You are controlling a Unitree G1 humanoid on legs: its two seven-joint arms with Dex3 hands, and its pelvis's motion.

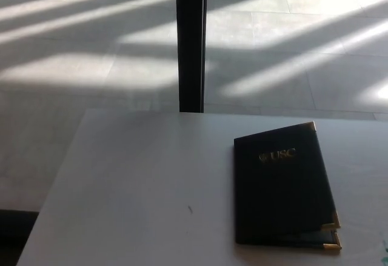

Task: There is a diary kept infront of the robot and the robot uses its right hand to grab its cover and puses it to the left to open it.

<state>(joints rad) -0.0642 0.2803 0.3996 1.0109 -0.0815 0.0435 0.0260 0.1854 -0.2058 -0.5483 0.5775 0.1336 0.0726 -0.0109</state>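
**Operator:** Since the diary (284, 187) is what I'm here for, I'll begin with it: dark cover, gold lettering, brass corners, lying toward the right edge of the worktop (133, 181), nearer the front edge than the far one. It's closed, though the cover stands slightly proud of the pages at the front right corner.

**Colleague:** And your hands?

**Operator:** Neither shows in my head view, so I can't say whether the fingers are apart or together. Nothing is touching the diary.

**Colleague:** So which step are you on?

**Operator:** The very start, I'd judge; my hands are already moving. Next I need my right hand in from the right side, catching the cover's free edge where it gapes, then sweeping it leftward over the spine.

**Colleague:** Anything around it?

**Operator:** A small dark speck on the worktop to its left, a black post (191, 42) beyond the far edge, and sunlit floor (73, 54).
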